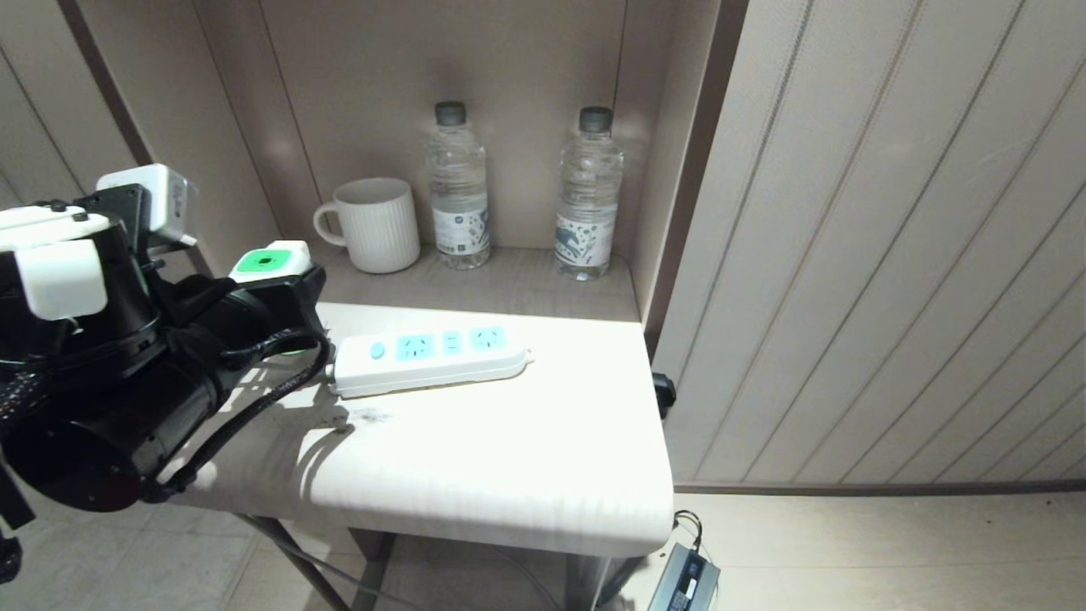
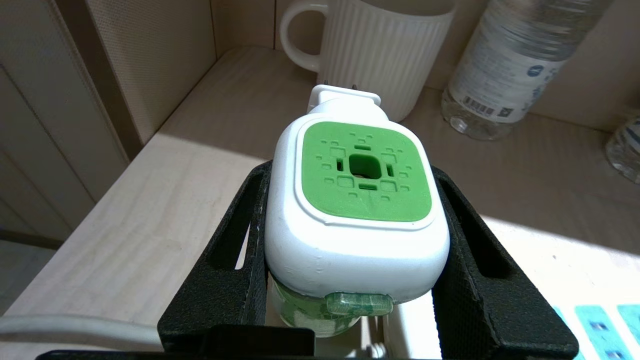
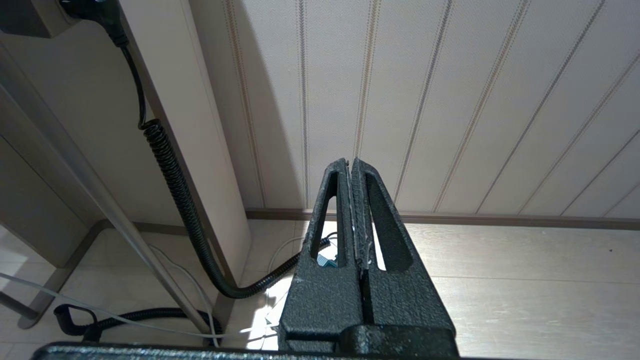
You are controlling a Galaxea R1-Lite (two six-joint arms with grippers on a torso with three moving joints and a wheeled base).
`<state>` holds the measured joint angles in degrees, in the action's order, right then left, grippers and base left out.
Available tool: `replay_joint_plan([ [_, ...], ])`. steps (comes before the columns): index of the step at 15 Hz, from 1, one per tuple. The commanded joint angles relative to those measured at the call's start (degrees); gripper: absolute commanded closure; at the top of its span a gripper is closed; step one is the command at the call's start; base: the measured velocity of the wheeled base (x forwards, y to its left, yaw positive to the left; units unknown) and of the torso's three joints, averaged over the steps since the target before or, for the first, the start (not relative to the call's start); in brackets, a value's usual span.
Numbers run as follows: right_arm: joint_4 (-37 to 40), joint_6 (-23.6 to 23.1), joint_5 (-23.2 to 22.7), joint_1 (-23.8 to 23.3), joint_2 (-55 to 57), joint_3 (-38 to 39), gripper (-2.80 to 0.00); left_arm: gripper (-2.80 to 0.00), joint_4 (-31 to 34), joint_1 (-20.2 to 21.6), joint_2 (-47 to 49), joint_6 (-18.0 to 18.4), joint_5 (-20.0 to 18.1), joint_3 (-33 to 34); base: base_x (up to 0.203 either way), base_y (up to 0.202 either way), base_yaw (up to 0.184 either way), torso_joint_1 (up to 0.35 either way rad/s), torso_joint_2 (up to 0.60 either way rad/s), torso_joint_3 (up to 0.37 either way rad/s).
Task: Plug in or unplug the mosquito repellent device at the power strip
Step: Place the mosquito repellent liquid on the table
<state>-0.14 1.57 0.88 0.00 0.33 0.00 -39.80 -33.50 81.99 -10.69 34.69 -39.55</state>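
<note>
Head view: left gripper (image 1: 284,293) grasps the mosquito repellent device (image 1: 271,261), held just beside the switch end of the power strip (image 1: 431,360) on the surface (image 1: 509,458); device not plugged in.

Left wrist view: fingers (image 2: 462,225) clamp the white body on both flanks, green top facing camera. Judged light, rigid, smooth plastic; could slip. Hold the body, not the liquid bottle (image 2: 320,312).

Right wrist view: right gripper (image 3: 351,170) clenched, empty, down near the floor.

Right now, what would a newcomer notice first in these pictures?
First, the mosquito repellent device with its bright green top, clamped in the left end effector above the table's left side. Next, the power strip lying on the white table, its sockets empty.
</note>
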Motion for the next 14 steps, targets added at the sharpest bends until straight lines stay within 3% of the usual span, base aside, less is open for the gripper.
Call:
replay_joint_plan([
  [1,-0.04,0.01,0.0,0.0,0.11,0.0,0.0,0.0,-1.31,0.98,4.24,-0.2,0.16,-0.42,0.0,0.0,0.0,0.0,0.0,0.0],
  [4,-0.04,0.01,0.0,0.0,0.11,0.0,0.0,0.0,-6.75,4.69,7.77,-0.22,-0.05,-0.48,0.0,0.0,0.0,0.0,0.0,0.0],
  [12,-0.04,0.01,0.0,0.0,0.11,0.0,0.0,0.0,-6.89,5.99,9.59,-0.37,-1.3,-2.02,0.0,0.0,0.0,0.0,0.0,0.0],
  [13,-0.04,0.01,0.0,0.0,0.11,0.0,0.0,-2.8,-6.87,5.99,9.59,-0.38,-1.21,-2.11,0.0,0.0,0.0,0.0,0.0,0.0],
  [14,-0.04,0.01,0.0,0.0,0.11,0.0,0.0,-2.8,-6.87,5.99,9.5,-0.38,-1.12,-2.11,0.0,0.0,0.0,0.0,0.0,0.0],
])
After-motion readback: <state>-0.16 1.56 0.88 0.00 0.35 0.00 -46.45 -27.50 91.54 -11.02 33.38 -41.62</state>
